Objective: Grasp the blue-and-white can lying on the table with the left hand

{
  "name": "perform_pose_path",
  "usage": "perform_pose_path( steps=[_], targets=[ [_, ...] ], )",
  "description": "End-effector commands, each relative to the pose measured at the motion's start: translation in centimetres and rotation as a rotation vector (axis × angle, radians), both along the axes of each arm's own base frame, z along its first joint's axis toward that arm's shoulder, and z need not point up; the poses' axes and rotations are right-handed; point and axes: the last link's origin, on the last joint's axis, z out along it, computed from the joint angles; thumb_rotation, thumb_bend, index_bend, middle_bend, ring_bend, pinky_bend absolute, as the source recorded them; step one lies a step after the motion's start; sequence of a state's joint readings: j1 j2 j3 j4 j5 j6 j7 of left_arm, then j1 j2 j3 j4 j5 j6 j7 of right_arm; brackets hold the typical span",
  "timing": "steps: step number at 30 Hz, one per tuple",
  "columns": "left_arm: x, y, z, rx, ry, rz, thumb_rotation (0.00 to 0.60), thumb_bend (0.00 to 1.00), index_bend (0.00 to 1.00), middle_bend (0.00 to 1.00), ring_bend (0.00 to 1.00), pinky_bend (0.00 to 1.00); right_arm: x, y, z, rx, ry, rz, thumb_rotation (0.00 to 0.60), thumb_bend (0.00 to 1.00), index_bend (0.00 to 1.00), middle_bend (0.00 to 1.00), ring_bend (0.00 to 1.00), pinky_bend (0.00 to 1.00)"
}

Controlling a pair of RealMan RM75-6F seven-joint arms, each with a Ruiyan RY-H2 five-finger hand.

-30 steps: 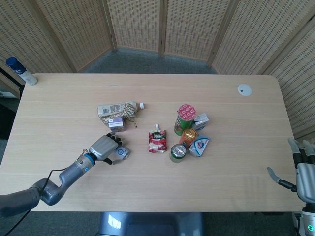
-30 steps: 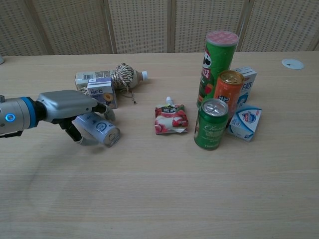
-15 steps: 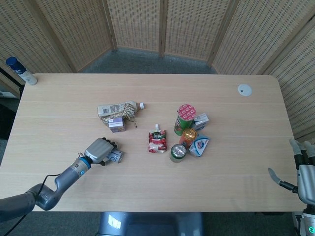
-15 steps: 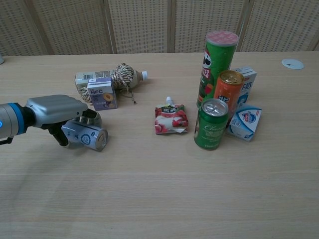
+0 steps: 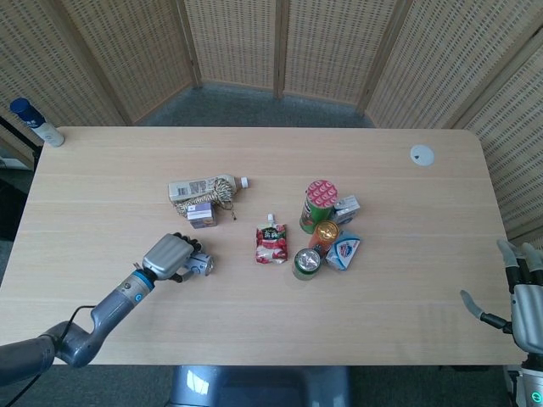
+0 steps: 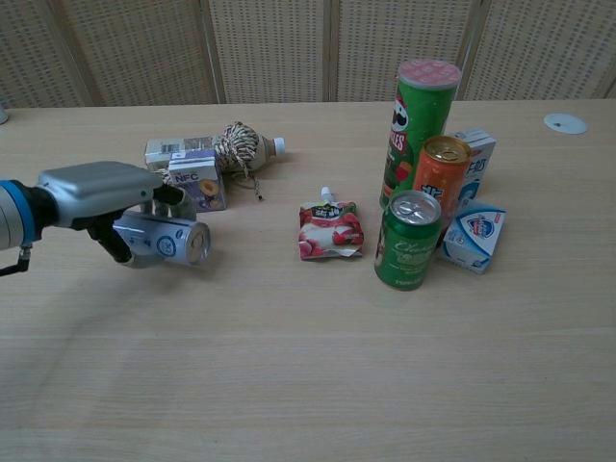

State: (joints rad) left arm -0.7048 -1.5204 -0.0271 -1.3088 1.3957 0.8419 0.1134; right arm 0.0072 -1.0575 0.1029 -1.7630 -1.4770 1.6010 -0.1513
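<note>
The blue-and-white can (image 6: 166,240) lies sideways in my left hand (image 6: 96,192), whose fingers wrap over it from above; its silver end faces right. In the head view the can (image 5: 200,265) pokes out to the right of the left hand (image 5: 170,254), at the table's front left. The chest view shows the can lifted a little off the wood, its shadow under it. My right hand (image 5: 524,297) hangs past the table's right front corner with its fingers spread and nothing in it.
Behind the left hand lie a purple carton (image 6: 198,180) and a twine-wrapped bottle (image 6: 239,144). A red pouch (image 6: 330,229) sits mid-table. Right of it stand a green can (image 6: 408,240), orange can (image 6: 441,176), tall green tube (image 6: 416,120) and small cartons (image 6: 474,237).
The left hand has closed over the can, drawn it a little left, and raised it slightly. The right hand has stayed where it was.
</note>
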Motion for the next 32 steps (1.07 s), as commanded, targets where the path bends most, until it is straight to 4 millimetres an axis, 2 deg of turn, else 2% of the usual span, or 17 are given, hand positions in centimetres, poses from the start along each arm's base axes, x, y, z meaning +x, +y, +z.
perform_pose_path(
  steps=[1, 7, 14, 20, 26, 32],
  targets=[
    [0.7, 0.3, 2.2, 0.049, -0.046, 0.002, 0.6, 0.43, 0.51, 0.54, 0.52, 0.56, 0.0, 0.0, -0.1, 0.002, -0.003, 0.004, 0.211, 0.27, 0.0, 0.14, 0.0, 0.0],
    [2.8, 0.6, 7.9, 0.152, -0.173, 0.024, 0.6, 0.43, 0.51, 0.54, 0.52, 0.57, -0.1, 0.0, -0.3, 0.004, -0.021, 0.024, 0.208, 0.27, 0.0, 0.14, 0.0, 0.0],
    [5.7, 0.4, 15.9, 0.278, -0.277, 0.02, 0.6, 0.43, 0.52, 0.54, 0.52, 0.57, -0.4, -0.3, -1.3, 0.01, -0.057, 0.045, 0.209, 0.27, 0.0, 0.14, 0.0, 0.0],
    [8.1, 0.1, 21.3, 0.375, -0.344, -0.003, 0.6, 0.43, 0.52, 0.54, 0.52, 0.58, -0.8, -0.5, -2.0, 0.025, -0.067, 0.048, 0.21, 0.27, 0.0, 0.14, 0.0, 0.0],
    [9.3, 0.0, 24.5, 0.426, -0.406, -0.005, 0.6, 0.43, 0.52, 0.54, 0.53, 0.58, -0.8, -0.6, -2.1, 0.025, -0.07, 0.048, 0.208, 0.27, 0.0, 0.14, 0.0, 0.0],
    [9.1, 0.0, 24.7, 0.422, -0.406, -0.004, 0.6, 0.43, 0.52, 0.54, 0.53, 0.58, -0.7, -0.9, -2.1, 0.028, -0.065, 0.049, 0.209, 0.27, 0.0, 0.15, 0.0, 0.0]
  ],
)
